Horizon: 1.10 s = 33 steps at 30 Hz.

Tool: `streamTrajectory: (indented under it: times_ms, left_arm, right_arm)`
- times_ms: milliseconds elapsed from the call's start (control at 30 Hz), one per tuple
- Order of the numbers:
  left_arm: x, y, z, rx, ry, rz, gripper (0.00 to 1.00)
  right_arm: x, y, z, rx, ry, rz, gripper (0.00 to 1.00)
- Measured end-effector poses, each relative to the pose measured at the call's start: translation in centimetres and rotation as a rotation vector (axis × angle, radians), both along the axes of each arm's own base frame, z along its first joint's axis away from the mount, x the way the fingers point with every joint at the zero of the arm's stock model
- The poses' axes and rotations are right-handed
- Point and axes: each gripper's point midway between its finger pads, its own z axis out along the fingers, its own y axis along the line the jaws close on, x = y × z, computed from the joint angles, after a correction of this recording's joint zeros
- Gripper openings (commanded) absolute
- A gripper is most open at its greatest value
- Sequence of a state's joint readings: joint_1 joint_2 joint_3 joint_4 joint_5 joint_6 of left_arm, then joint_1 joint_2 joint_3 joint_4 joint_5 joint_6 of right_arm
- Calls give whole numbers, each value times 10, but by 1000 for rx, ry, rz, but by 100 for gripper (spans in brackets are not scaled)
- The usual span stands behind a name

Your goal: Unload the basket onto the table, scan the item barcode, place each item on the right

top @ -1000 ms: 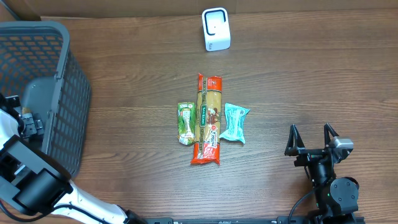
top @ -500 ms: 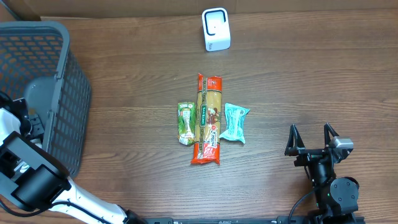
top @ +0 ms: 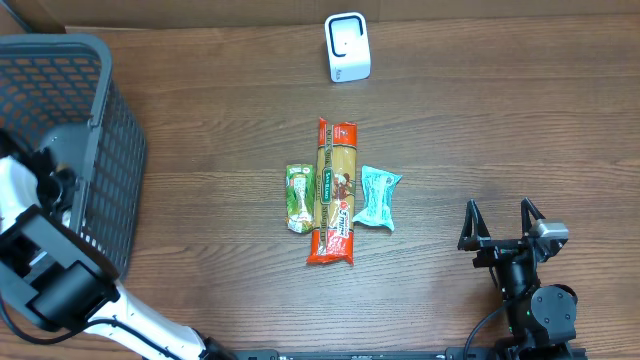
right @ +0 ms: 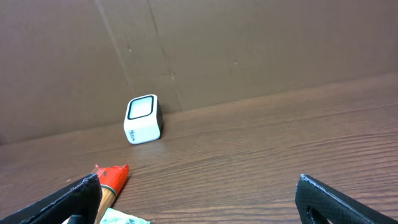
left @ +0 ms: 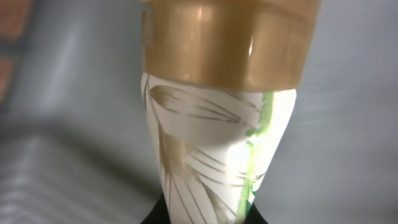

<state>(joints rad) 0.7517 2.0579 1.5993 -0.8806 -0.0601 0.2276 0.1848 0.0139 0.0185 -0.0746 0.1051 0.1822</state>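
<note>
Blurred white tube, its gold cap cropped by the top edge, its base by the bottom.

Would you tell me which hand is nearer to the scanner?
Right. The right hand stands open off the front right of the scanner; the left hand, shut on a tube, is farther off at the basket on the far left.

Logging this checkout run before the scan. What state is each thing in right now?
Left claw: shut on white tube, in the basket.
White tube: held, gold cap on.
Right claw: open, empty.
Pasta pack: lying flat.
Green packet: lying flat.
Teal packet: lying flat.
Scanner: upright.
</note>
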Motion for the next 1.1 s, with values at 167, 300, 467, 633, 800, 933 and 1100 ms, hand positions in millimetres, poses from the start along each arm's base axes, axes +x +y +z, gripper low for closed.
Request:
streamTrajectory:
  times_ms: [167, 300, 467, 633, 800, 933, 1100]
  left_arm:
    - [44, -37, 61, -11, -138, -40, 4]
    - [67, -65, 164, 88, -348, -83, 4]
    - [40, -103, 295, 222, -619, -74, 4]
    - [-1, -160, 348, 215, -738, -99, 4]
    - [-24, -200, 374, 210, -812, -164, 4]
    - [-31, -194, 370, 239, -779, -124, 4]
    - [-25, -189, 349, 210, -699, -113, 4]
  right_arm:
    - [0, 0, 0, 0, 0, 0, 100]
    - [0, 0, 0, 0, 0, 0, 100]
    - [0, 0, 0, 0, 0, 0, 100]
    - [0, 0, 0, 0, 0, 0, 100]
    - [0, 0, 0, 0, 0, 0, 100]
    - [0, 0, 0, 0, 0, 0, 100]
    - [0, 0, 0, 0, 0, 0, 100]
